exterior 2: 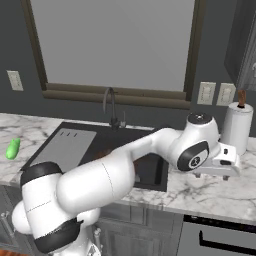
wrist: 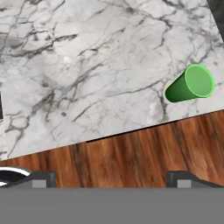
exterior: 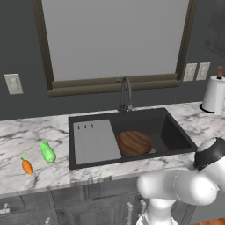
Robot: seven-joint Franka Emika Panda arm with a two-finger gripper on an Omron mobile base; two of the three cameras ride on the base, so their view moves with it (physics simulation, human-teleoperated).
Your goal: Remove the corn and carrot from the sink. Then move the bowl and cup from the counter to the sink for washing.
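Hand view: cup on counter.

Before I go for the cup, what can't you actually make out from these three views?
- Cup: hand view; whether it holds anything can't be made out.
- Gripper: hand view; only the fingertips show, the rest cut off at the bottom.
- Bowl in the sink: right base view, hidden behind the arm.

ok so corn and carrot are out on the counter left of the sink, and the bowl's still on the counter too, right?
Not quite. The corn and carrot do lie on the counter left of the sink, but the bowl already sits in the basin, as the left base view shows.
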